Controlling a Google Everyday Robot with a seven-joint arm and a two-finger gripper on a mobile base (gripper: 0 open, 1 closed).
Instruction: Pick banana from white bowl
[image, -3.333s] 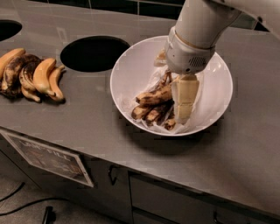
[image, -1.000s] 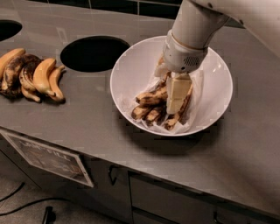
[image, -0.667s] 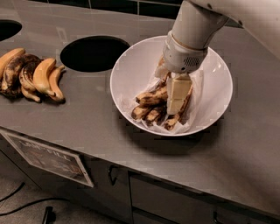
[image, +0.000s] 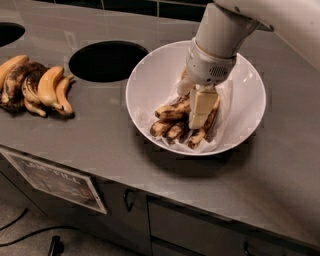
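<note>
The white bowl (image: 247, 85) stands on the grey counter, right of centre. A small pile of spotted bananas lies inside it on white paper. The banana (image: 171, 111), yellow with brown-black spots, lies on the left side of the pile, above shorter, darker ones (image: 176, 131). My gripper (image: 202, 109) hangs from the white arm down into the bowl. It sits on the pile just right of the banana and hides what lies under it.
A bunch of orange-yellow and black bananas (image: 37, 89) lies on the counter at the far left. A round dark hole (image: 107, 61) opens in the counter between the bunch and the bowl. A second hole (image: 9, 33) is at the top left. Cabinet fronts with a sign (image: 55, 177) are below.
Since 3.3 s ago my gripper has shifted slightly up and to the left over the pile. Over the last second it has moved slightly left.
</note>
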